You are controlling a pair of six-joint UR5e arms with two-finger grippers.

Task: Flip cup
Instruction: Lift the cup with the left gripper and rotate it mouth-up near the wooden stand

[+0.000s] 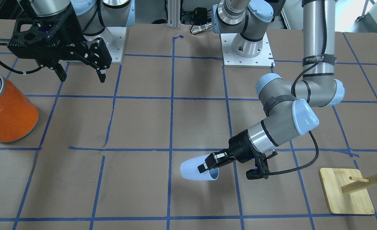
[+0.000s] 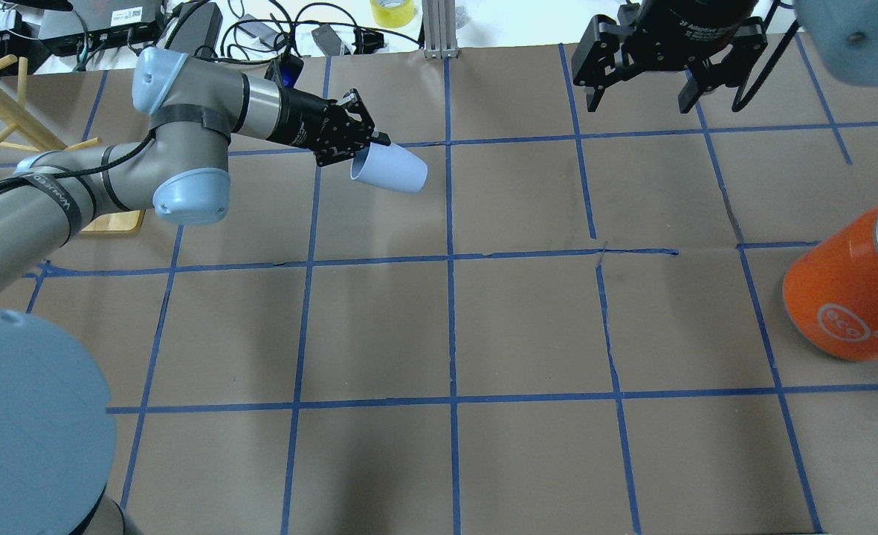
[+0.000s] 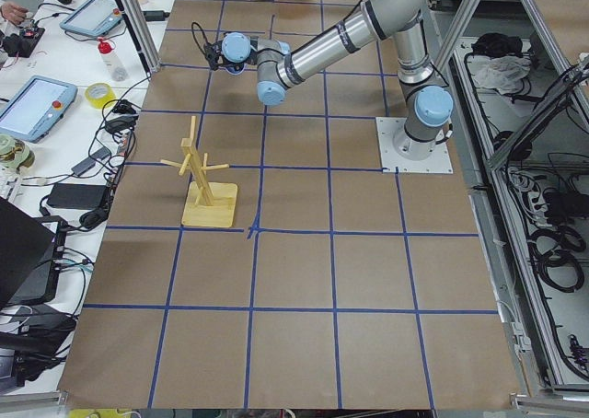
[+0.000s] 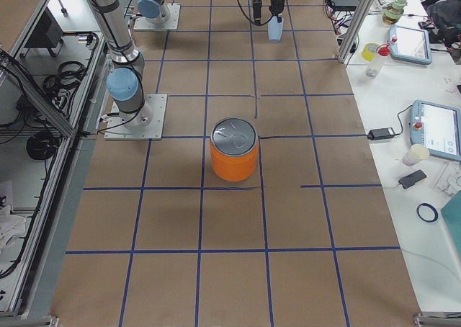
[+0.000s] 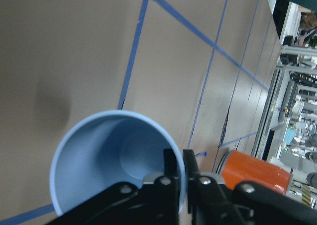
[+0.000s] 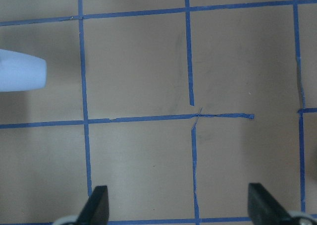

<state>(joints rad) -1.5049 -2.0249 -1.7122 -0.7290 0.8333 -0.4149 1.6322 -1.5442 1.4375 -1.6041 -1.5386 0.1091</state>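
The cup [image 1: 193,170] is a small pale blue tumbler, tilted on its side in the air, its closed base pointing away from the arm. My left gripper [image 1: 207,165] is shut on its rim, one finger inside and one outside, as the left wrist view [image 5: 181,178] shows. The cup also shows in the overhead view [image 2: 392,168], held by the left gripper [image 2: 368,148], and in the left wrist view [image 5: 109,160] with its bluish inside facing the camera. My right gripper [image 1: 81,75] hangs open and empty high over the far part of the table [image 2: 636,100].
A large orange can [image 1: 6,110] with a silver top stands at the table's right side [image 2: 851,297]. A wooden peg stand [image 1: 348,191] on a bamboo base sits near the left arm [image 2: 7,111]. Blue tape lines grid the brown table.
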